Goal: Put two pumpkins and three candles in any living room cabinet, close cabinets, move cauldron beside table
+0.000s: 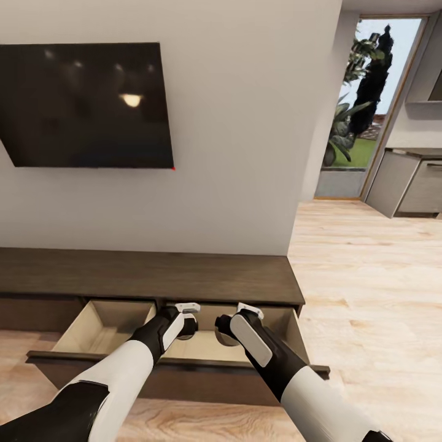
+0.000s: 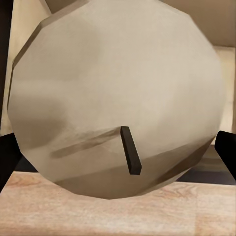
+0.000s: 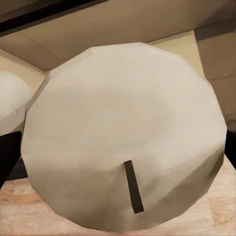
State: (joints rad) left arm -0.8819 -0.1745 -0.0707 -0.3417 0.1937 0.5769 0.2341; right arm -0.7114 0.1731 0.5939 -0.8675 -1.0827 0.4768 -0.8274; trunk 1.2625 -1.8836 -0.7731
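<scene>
Two candles, one in left gripper (image 1: 188, 324), one in right gripper (image 1: 228, 326), over open cabinet (image 1: 147, 276) drawer

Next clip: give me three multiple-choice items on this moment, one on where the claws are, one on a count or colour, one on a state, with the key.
1. Where are both claws?
A. Over the open drawers of the cabinet
B. In front of the television
C. By the garden door

2. How many drawers of the cabinet stand open?
A. None
B. One
C. Two

3. What does each claw hold?
A. Nothing
B. A pale candle with a dark wick
C. An orange pumpkin

Key:
1 A: the left claw and right claw hang over the cabinet's drawers.
2 C: the left drawer and right drawer both show beige insides.
3 B: one candle fills the left wrist view, another candle the right.
</scene>
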